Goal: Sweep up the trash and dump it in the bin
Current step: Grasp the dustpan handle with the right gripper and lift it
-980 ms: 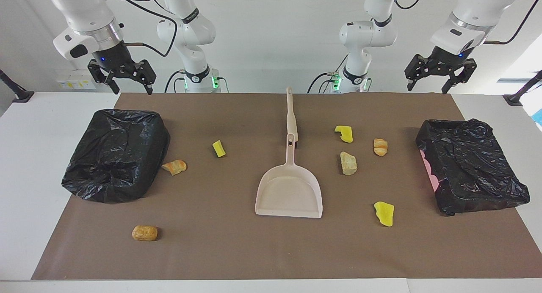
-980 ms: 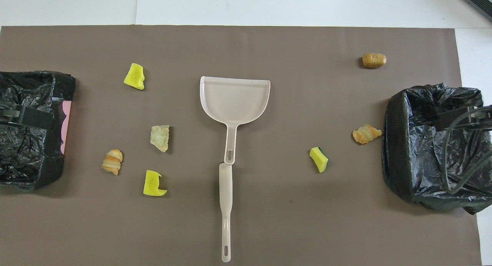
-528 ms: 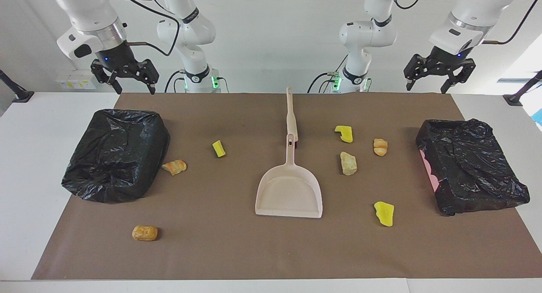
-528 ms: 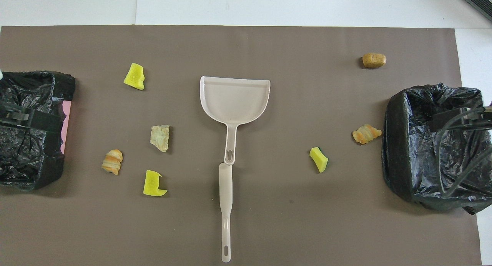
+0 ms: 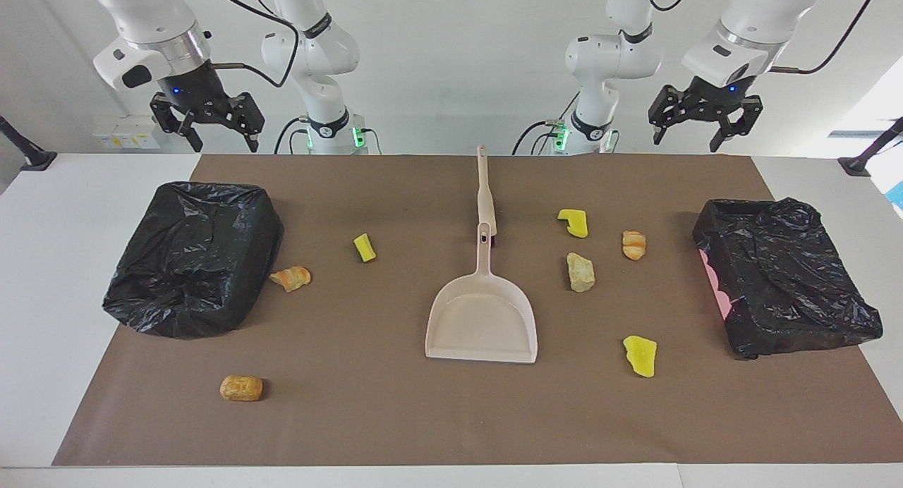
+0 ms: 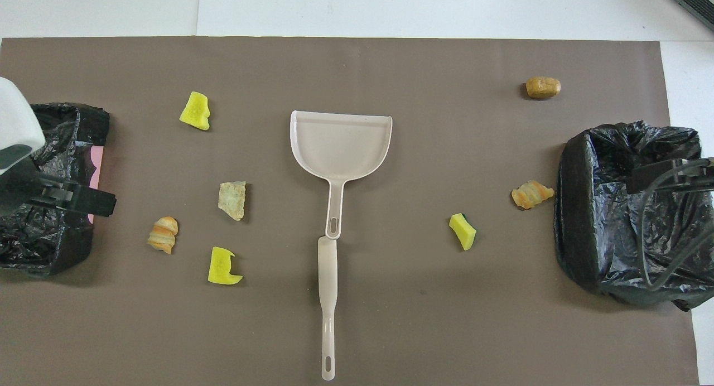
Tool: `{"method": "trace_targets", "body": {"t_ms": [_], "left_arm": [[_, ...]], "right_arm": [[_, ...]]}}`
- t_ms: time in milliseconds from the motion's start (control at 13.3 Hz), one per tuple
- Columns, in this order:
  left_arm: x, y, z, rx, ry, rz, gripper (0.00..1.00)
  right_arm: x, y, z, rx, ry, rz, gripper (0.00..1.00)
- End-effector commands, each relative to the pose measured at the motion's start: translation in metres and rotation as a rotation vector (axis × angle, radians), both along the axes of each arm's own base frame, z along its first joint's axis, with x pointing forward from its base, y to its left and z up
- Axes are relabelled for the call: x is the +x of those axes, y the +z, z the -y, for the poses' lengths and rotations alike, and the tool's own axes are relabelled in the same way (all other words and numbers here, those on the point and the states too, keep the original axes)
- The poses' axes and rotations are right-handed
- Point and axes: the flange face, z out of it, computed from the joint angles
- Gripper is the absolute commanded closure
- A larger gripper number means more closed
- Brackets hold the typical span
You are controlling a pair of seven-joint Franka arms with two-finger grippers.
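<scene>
Both grippers, left gripper (image 5: 695, 125) and right gripper (image 5: 208, 128), hang wide, empty. Trash chunks (image 5: 580, 271) lie scattered around the dustpan (image 5: 482, 319); likely light, spongy. Grasp dustpan's handle.

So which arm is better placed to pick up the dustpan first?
Probably either, with the left slightly favoured. The dustpan lies mid-table, handle toward the robots. Both grippers hang open and empty, the left gripper and right gripper high over their own ends, and four of the seven trash pieces lie toward the left arm's end.
</scene>
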Motion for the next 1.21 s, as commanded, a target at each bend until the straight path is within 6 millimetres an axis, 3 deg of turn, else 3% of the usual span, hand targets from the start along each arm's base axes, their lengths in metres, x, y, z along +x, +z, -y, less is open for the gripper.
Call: {"method": "trace_targets", "body": {"t_ms": [0,226,452,678,829,904,980,1130], "left_arm": [[-0.04,-0.019,0.026,-0.005,-0.029,0.004,0.0],[-0.083,-0.049,0.064,-0.005,-0.031,-0.015,0.0],[-0.117,-0.091,0.122,-0.005,0.005,-0.046,0.0],[-0.144,-0.125,0.162,-0.056,0.039,-0.082,0.0],[-0.159,-0.146,0.179,-0.058,0.098,-0.09,0.0],[-0.169,-0.157,0.194,-0.06,0.087,-0.096,0.0],[-0.18,-0.172,0.205,-0.059,0.095,-0.091,0.0],[-0.206,-0.201,0.227,-0.056,0.09,-0.086,0.0]], "right_arm": [[0.022,-0.02,-0.028,0.016,0.028,-0.049,0.0],[0.046,-0.064,-0.092,0.007,0.052,-0.107,0.0],[0.059,-0.089,-0.135,0.051,0.052,-0.104,0.0],[0.062,-0.134,-0.233,0.046,-0.031,-0.081,0.0],[0.067,-0.159,-0.263,0.068,-0.12,-0.062,0.0],[0.057,-0.176,-0.298,0.057,-0.106,-0.073,0.0],[0.056,-0.186,-0.317,0.058,-0.121,-0.055,0.0],[0.058,-0.206,-0.338,0.068,-0.164,-0.03,0.0]]}}
